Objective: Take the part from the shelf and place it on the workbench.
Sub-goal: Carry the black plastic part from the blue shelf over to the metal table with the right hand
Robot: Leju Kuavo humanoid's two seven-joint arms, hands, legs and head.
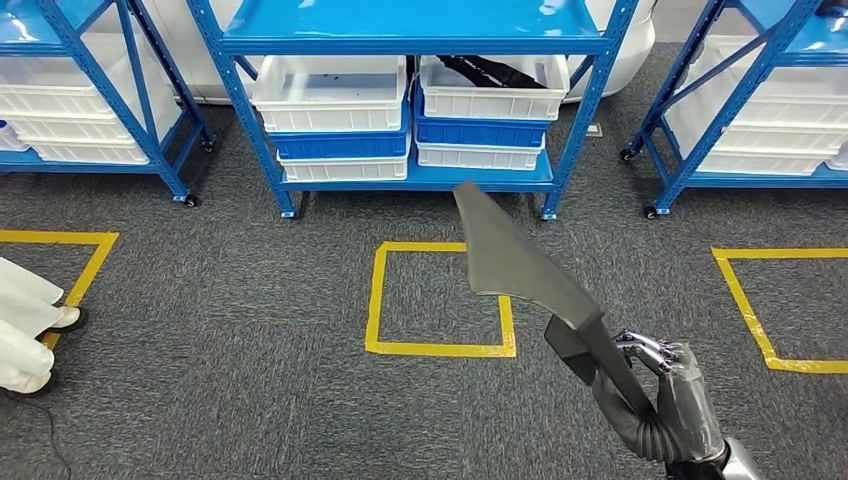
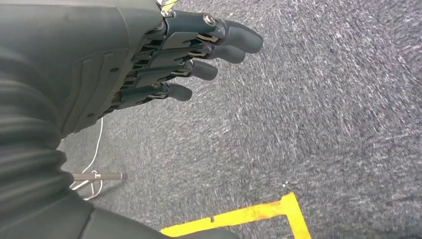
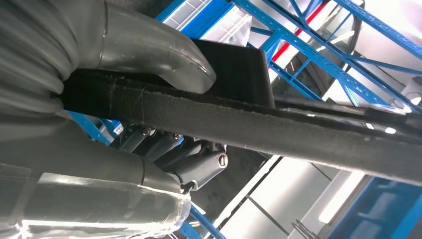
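Note:
A long dark grey part (image 1: 515,262), flat and blade-shaped, sticks up and away from my right hand (image 1: 672,392), which grips it at its narrow lower end. In the right wrist view the part's felt-like edge (image 3: 278,130) runs across the picture, with my thumb (image 3: 154,47) pressed on one side and my fingers (image 3: 199,164) on the other. My left hand (image 2: 149,59) hangs over grey carpet with its fingers apart and nothing in it. The blue shelf (image 1: 420,180) stands ahead, holding white and blue bins.
A white bin (image 1: 495,88) on the shelf contains a dark item. Yellow tape squares (image 1: 440,298) mark the carpet. More blue racks stand left (image 1: 90,100) and right (image 1: 760,110). A person's white-clad legs and shoes (image 1: 30,330) are at the left edge. A thin cable (image 2: 94,169) lies on the floor.

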